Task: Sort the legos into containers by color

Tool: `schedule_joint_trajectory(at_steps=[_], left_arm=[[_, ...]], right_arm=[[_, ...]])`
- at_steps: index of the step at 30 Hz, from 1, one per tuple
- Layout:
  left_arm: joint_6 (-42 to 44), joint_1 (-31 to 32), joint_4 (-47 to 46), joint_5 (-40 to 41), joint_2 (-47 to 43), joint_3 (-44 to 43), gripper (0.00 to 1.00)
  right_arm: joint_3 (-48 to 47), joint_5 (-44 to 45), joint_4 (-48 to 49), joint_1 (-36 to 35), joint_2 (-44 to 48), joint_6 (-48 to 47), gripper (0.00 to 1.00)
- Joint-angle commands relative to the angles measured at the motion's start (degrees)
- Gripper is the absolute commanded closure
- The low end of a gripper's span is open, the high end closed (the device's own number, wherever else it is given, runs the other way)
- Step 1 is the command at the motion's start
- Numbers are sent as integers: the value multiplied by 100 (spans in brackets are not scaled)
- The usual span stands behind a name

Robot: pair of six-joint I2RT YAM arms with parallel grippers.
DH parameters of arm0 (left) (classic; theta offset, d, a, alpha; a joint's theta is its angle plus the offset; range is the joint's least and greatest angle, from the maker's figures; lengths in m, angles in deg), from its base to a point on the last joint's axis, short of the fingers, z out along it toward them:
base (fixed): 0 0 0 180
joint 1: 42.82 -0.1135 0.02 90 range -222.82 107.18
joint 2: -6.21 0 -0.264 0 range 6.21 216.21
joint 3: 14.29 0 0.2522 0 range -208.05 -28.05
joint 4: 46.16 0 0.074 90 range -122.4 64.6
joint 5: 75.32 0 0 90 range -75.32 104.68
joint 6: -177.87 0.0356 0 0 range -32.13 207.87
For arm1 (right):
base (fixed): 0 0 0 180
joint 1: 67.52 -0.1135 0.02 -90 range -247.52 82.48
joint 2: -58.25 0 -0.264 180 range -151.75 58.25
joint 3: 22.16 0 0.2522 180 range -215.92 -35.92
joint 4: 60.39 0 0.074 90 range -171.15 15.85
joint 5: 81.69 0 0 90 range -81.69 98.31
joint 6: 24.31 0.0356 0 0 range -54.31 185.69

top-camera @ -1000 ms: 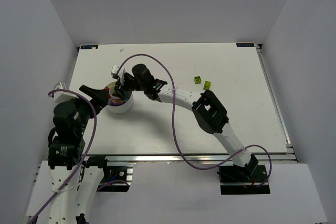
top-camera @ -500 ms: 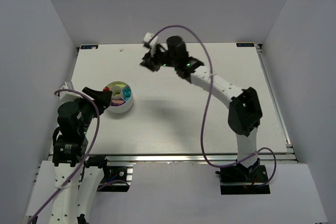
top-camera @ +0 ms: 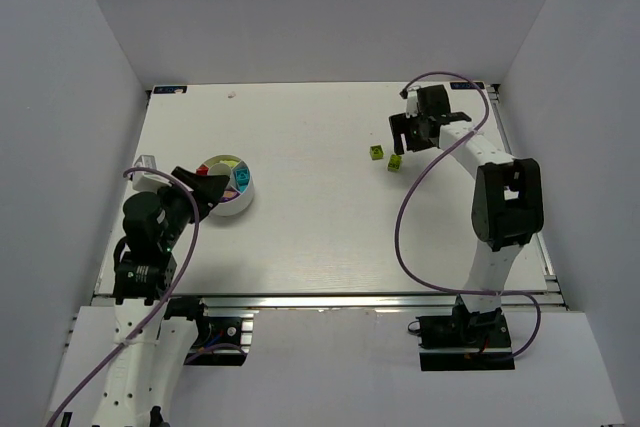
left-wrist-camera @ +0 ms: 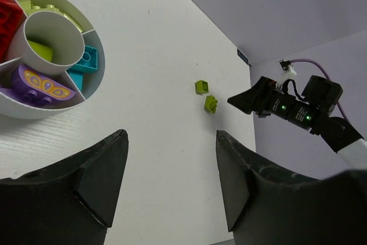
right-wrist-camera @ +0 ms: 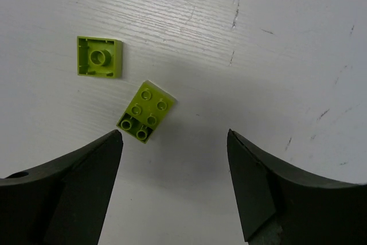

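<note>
Two lime bricks [right-wrist-camera: 146, 112] lie close together on the table's [top-camera: 300, 247] right side. The right gripper [right-wrist-camera: 173, 135] hovers over them, jaws apart, empty. Other bricks [left-wrist-camera: 39, 83] sit in the white dish [left-wrist-camera: 40, 109] at left; the left gripper [left-wrist-camera: 172, 136] is beside it, jaws apart, empty.

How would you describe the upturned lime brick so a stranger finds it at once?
On the white table, look right, far from the round white divided dish. Two small plastic bricks lie there, apart. The square lime-green brick shows its hollow underside; its lime-green neighbour shows studs.
</note>
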Motion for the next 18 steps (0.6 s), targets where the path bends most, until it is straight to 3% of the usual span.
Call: schedule_joint_trajectory(at_steps=[1, 18], left_arm=[[-101, -16, -205, -117, 12, 153, 28], [-189, -16, 111, 41, -93, 180, 27]], right_arm=[[-33, 318, 67, -67, 130, 417, 21], [-252, -78, 119, -58, -740, 1033, 29]])
